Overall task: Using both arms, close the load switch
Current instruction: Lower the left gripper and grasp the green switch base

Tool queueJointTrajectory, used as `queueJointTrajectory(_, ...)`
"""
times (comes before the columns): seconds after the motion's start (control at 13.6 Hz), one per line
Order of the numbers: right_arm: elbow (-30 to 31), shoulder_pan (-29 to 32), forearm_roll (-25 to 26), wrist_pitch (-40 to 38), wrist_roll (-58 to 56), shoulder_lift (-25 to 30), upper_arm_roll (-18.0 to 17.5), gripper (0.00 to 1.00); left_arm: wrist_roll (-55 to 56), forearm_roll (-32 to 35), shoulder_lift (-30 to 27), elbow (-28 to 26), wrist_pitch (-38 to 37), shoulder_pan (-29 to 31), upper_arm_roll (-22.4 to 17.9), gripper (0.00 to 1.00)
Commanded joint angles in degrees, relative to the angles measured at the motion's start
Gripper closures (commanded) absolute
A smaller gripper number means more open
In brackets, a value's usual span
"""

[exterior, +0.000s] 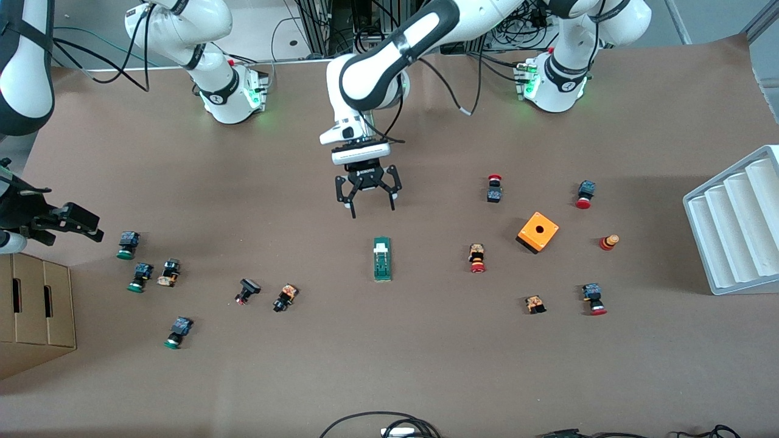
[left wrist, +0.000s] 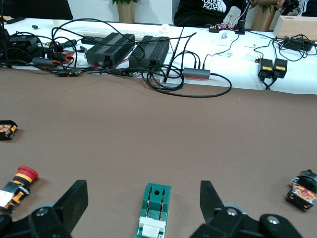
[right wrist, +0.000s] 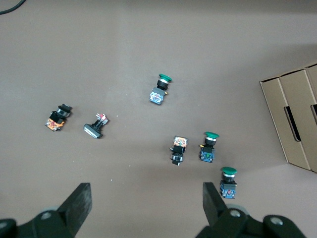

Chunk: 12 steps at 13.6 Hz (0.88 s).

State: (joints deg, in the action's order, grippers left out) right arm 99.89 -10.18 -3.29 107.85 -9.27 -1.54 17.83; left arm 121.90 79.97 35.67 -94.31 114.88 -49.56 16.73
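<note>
The load switch [exterior: 382,259] lies flat on the brown worktop [exterior: 389,365], near its middle, long axis running toward and away from the front camera, white handle piece at the end nearer the robot bases. Nothing touches it.

The left hand [exterior: 369,204] hangs over the worktop just on the base side of the switch, not over it. Its fingers [exterior: 349,196] are spread wide and hold nothing. In the left wrist view, the left hand [left wrist: 143,208] frames the switch [left wrist: 154,211] between its two open fingers, with clear space on each side.

The right hand [exterior: 67,220] sits at the right arm's end of the worktop, over a cluster of green-capped push buttons [exterior: 128,244] and beside a cardboard box [exterior: 36,310]. The right wrist view shows its fingers [right wrist: 79,206] wide apart and empty.

An orange cube box [exterior: 538,232] with a round hole stands toward the left arm's end, well apart from the switch, with red-capped push buttons [exterior: 477,258] scattered around it. A white ribbed tray [exterior: 739,222] rests at that end's edge.
</note>
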Motion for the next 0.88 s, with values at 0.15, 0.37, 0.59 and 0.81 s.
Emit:
queueJointTrajectory(0.15,-0.5,0.0,1.6,0.3,-0.3,-0.2,0.1,0.00,7.7,6.7,4.0,0.0,-1.2,-0.3,0.2,0.00)
queueJointTrajectory(0.37,-0.5,-0.1,1.6,0.3,-0.3,-0.2,0.1,0.00,8.7,10.8,7.1,0.1,-3.2,-0.4,0.2,0.00)
queueJointTrajectory(0.59,-0.5,-0.1,1.5,0.3,-0.3,-0.2,0.1,0.00,12.1,11.4,8.5,0.1,-3.5,-0.6,0.2,0.00)
queueJointTrajectory(0.81,-0.5,0.0,1.6,0.3,-0.3,-0.2,0.1,0.00,14.7,14.6,10.5,0.5,-4.6,-0.6,0.8,0.00)
